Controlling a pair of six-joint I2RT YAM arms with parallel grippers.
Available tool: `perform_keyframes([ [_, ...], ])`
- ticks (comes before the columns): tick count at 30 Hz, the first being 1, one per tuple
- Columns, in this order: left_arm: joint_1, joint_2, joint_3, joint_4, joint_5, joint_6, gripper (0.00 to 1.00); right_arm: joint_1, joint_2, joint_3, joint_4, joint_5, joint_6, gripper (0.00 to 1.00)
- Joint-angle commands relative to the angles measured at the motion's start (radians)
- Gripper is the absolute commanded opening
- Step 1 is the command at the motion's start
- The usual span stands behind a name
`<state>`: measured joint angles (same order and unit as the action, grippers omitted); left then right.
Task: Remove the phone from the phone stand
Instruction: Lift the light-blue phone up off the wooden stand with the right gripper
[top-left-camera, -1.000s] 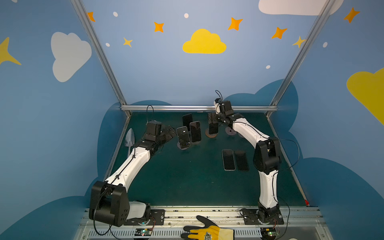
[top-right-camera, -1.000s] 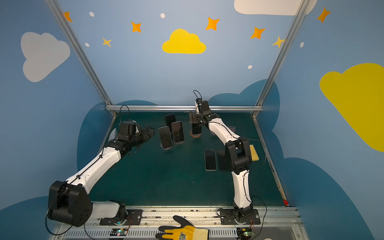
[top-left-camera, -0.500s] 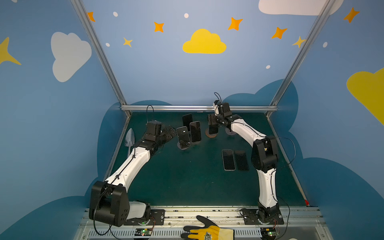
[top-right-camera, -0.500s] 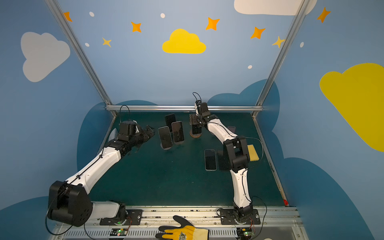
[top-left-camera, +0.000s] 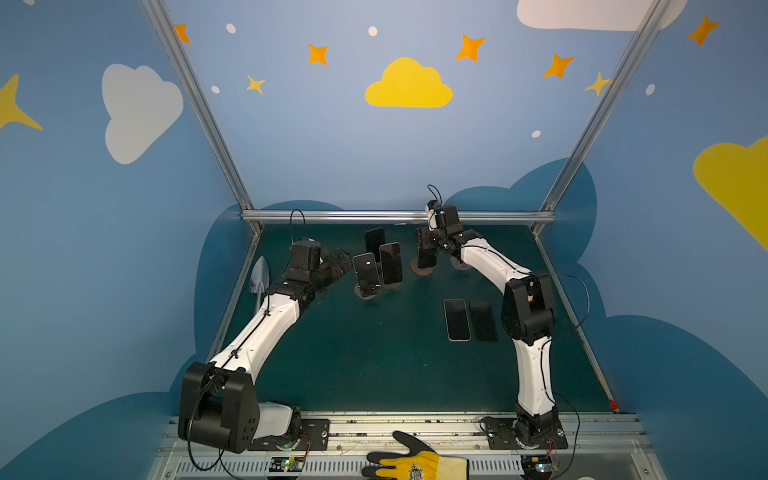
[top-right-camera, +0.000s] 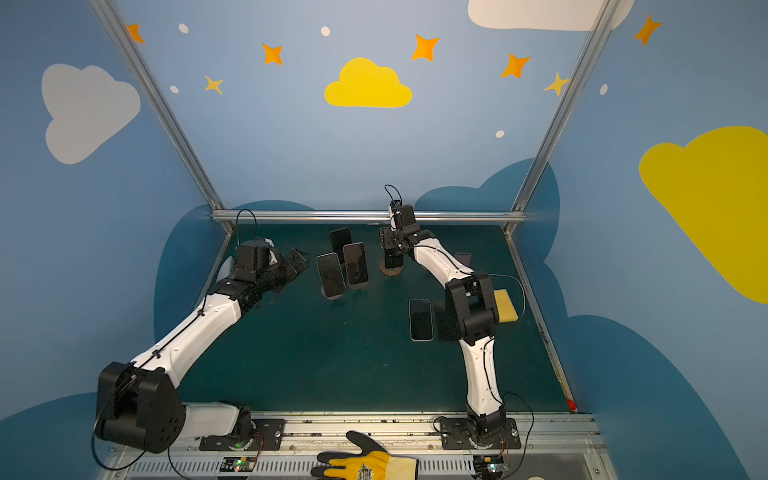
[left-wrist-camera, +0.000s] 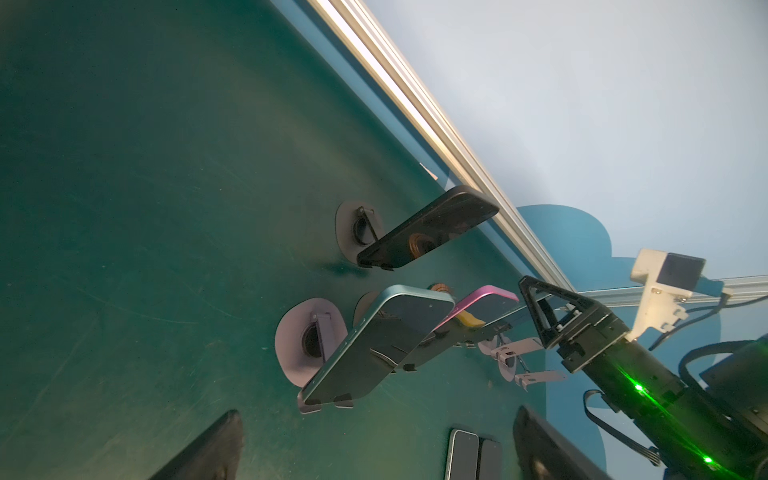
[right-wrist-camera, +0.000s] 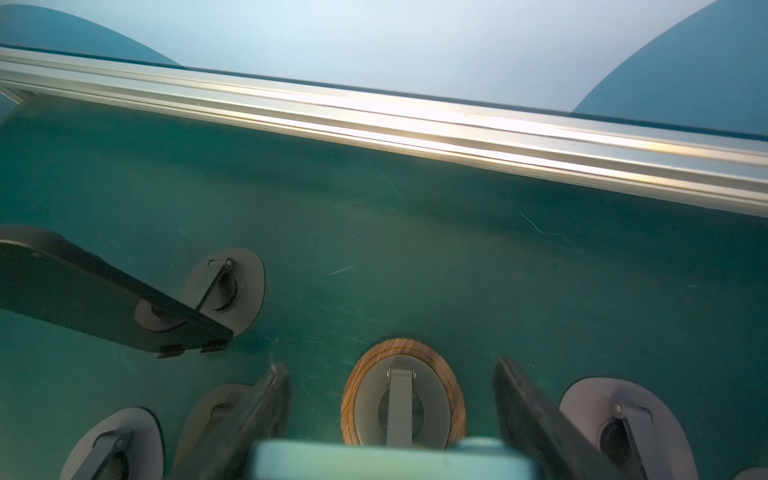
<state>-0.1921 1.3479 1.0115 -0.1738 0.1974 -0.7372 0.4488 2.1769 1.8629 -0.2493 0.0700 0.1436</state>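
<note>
fingers (right-wrist-camera: 266, 403) of the right gripper (right-wrist-camera: 390, 368) flank the phone (right-wrist-camera: 386, 461) on its stand (right-wrist-camera: 399, 415), grip uncertain; nothing lifted yet, left gripper (top-left-camera: 340, 261) gaping empty.

The left arm (top-left-camera: 257, 336) stretches forward low from its base, stopping well short of the back rail (top-left-camera: 353, 216). Its wrist is turned so the left gripper (top-left-camera: 343, 262) points along the rail towards the other arm, jaws spread wide. The right arm (top-left-camera: 534, 374) stands tall, folds at the elbow and reaches close under that rail, right gripper (top-left-camera: 427, 246) aimed down, fingers (right-wrist-camera: 266, 399) partly apart; can't tell if they pinch
</note>
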Motion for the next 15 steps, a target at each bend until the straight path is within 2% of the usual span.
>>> perform_keyframes([
  [1, 0.003, -0.017, -0.004, 0.027, 0.007, 0.0, 1.0, 0.007, -0.022, -0.012, 0.006, 0.028, -0.004, 0.74],
  [3, 0.003, -0.012, -0.002, 0.028, 0.04, 0.002, 1.0, 0.006, -0.036, -0.015, 0.004, 0.034, 0.006, 0.73],
  [15, 0.005, -0.007, 0.006, 0.022, 0.05, 0.013, 1.0, 0.011, -0.082, -0.038, 0.014, 0.051, 0.026, 0.67],
])
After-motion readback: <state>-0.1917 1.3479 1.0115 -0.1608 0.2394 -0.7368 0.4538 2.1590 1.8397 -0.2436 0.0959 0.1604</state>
